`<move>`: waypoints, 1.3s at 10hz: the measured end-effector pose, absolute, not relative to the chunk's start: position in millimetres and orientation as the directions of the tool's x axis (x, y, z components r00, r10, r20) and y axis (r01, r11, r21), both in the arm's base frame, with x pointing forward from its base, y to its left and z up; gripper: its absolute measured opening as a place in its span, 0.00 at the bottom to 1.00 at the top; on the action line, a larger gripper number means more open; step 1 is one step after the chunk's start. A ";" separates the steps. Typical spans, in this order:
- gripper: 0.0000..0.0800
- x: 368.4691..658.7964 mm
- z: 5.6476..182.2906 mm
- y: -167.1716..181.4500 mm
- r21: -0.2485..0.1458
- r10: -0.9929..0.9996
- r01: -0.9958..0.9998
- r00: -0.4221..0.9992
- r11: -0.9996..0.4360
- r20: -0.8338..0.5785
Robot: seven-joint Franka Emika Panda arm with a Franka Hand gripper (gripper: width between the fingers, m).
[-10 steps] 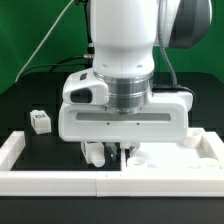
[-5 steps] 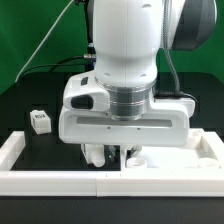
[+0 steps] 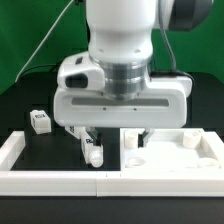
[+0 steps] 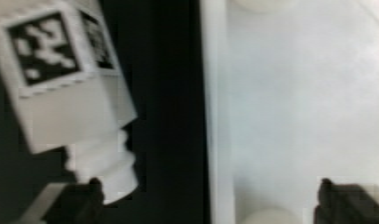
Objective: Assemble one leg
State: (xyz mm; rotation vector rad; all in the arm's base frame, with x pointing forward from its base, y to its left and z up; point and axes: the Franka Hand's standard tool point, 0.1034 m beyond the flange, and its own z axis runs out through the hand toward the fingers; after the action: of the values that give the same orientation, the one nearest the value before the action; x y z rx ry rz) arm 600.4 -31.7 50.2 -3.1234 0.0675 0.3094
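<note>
One leg [image 3: 92,150], a stubby white peg with a square tag, lies tilted on the black table just off the edge of the large white panel [image 3: 165,150] on the exterior view's left. My gripper [image 3: 110,138] hangs right above it, jaws wide apart. In the wrist view the leg [image 4: 61,90] fills one side, its ribbed end beside one dark fingertip [image 4: 88,198]; the other fingertip is over the panel [image 4: 292,100]. The gripper [image 4: 212,203] holds nothing. A second leg [image 3: 40,122] lies further toward the exterior view's left.
White border rails [image 3: 55,182] run along the front and turn back at the exterior view's left [image 3: 12,148]. The arm's big white hand [image 3: 120,100] hides the table behind it. A green wall stands at the back.
The hand has risen. The leg has stayed low beside the panel's edge and now shows more fully under the hand.
</note>
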 end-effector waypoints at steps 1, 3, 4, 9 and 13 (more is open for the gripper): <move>0.79 597.3 65.6 -38.4 -0.001 -0.035 -0.036 0.982 -0.999 -0.184; 0.81 578.6 78.4 -54.0 0.002 -0.027 -0.028 0.982 -1.000 -0.189; 0.81 575.5 78.1 -57.2 0.004 -0.037 -0.037 0.981 -0.999 -0.192; 0.81 561.0 63.8 -63.5 0.007 -0.021 -0.020 0.980 -1.000 -0.197; 0.81 528.5 80.5 -118.9 -0.031 0.261 0.260 0.947 -0.965 -0.186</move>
State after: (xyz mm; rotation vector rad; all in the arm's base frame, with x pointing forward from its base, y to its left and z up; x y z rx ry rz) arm 528.5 -118.9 80.5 -3.0936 -0.4141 0.2971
